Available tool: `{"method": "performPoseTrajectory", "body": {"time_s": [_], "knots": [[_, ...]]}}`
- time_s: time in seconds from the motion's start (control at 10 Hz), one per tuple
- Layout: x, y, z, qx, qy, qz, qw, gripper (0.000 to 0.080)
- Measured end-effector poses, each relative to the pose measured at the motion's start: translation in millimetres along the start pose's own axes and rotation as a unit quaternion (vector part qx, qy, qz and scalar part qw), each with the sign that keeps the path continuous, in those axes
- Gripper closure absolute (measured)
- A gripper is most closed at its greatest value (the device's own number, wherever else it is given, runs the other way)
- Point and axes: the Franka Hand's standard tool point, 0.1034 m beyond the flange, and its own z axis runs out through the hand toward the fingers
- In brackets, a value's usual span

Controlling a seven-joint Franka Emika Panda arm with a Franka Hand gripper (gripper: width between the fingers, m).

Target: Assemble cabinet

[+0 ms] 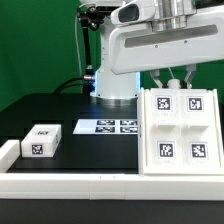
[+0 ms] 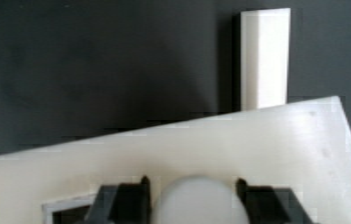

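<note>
The cabinet (image 1: 182, 128) is a large white boxy unit with four black-and-white tags on its face, standing at the exterior view's right. My gripper (image 1: 180, 80) is right above it with its fingers down on the top edge. In the wrist view the cabinet's white surface (image 2: 243, 150) fills the lower part. My gripper (image 2: 195, 192) has its two dark fingers (image 2: 127, 205) on either side of a rounded white part of the cabinet and looks shut on it. A small white tagged block (image 1: 42, 140) lies at the exterior view's left, apart from the gripper.
The marker board (image 1: 108, 126) lies flat on the black table between the block and the cabinet. A white ledge (image 1: 60, 186) runs along the table's front. A white strip (image 2: 261, 55) lies on the dark surface beyond the cabinet in the wrist view. The robot's base (image 1: 112, 85) stands behind.
</note>
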Motion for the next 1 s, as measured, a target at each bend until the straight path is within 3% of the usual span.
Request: {"method": "performPoseTrajectory", "body": {"time_s": [0.5, 1.0], "knots": [[-0.6, 2.3, -10.4, 0.0, -0.012, 0.003, 1.0, 0.0577], [26.2, 0.3, -9.1, 0.005, -0.001, 0.022, 1.0, 0.0577]]}}
